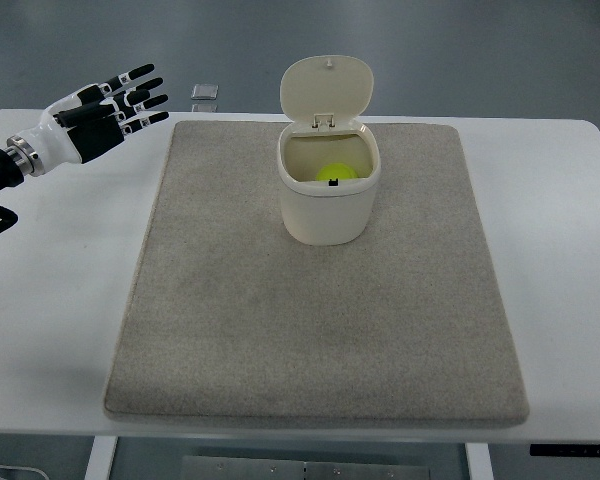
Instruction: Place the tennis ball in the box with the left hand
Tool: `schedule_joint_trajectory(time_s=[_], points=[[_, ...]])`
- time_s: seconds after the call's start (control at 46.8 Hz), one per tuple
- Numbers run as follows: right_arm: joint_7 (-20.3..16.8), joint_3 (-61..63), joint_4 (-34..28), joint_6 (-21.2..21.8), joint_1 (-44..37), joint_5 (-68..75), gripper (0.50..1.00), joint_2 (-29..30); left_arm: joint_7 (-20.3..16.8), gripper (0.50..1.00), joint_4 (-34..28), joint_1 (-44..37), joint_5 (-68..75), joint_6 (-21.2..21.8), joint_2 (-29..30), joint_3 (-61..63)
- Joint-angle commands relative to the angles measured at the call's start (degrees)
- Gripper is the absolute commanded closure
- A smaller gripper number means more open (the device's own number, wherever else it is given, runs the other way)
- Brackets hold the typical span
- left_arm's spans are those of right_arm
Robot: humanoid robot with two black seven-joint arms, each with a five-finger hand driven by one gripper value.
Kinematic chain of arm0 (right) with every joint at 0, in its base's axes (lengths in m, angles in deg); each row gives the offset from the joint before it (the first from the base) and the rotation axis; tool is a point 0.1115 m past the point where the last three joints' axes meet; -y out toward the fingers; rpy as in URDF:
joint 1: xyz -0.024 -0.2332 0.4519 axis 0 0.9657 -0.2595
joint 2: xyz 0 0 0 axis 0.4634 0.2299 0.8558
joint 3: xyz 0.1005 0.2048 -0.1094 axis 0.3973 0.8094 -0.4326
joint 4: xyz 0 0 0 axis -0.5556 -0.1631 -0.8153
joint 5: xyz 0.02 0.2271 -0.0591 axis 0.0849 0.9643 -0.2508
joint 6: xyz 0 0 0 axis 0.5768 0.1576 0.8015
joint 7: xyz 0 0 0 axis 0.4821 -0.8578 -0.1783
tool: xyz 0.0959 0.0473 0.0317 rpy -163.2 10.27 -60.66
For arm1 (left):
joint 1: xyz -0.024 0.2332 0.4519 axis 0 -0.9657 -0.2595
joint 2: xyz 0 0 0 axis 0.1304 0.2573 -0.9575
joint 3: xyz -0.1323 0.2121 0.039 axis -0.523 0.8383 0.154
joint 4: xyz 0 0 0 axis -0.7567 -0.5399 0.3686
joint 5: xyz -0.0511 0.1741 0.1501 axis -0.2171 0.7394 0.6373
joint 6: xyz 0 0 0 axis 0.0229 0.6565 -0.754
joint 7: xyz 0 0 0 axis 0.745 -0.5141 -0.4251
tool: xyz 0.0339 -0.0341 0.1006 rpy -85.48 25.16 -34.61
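A cream box (326, 205) with its hinged lid (326, 89) standing open sits on the upper middle of the grey mat (310, 330). A yellow-green tennis ball (333, 173) lies inside the box, partly hidden by the rim. My left hand (115, 112) hovers over the table's upper left corner, well to the left of the box. Its black and white fingers (142, 100) are spread and hold nothing. The right arm does not show.
The mat lies on a white table (60, 290). A small grey rectangular object (205, 94) sits just past the table's far edge, between the hand and the box lid. Grey floor surrounds the table.
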Motion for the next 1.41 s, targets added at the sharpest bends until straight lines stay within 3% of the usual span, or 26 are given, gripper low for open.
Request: schedule_joint_trajectory(time_s=[0.0,0.15,0.406,1.389], points=[[0.00,0.00,-0.01,0.00,0.00,-0.01,0.562,0.00,0.88,0.506,0.00,-0.08,-5.30,0.01,-0.25,-0.25],[0.00,0.00,-0.01,0.00,0.00,-0.01,0.562,0.00,5.09,0.506,0.35,-0.69,-13.66,0.01,-0.34,-0.17],[0.00,0.00,-0.01,0.00,0.00,-0.01,0.562,0.00,7.29,0.506,0.52,-0.87,-14.46,0.01,-0.34,-0.34],[0.79,0.53,-0.97,0.18,0.18,0.78,0.562,0.00,7.47,0.506,0.09,-1.93,-14.46,0.01,0.10,-2.89]])
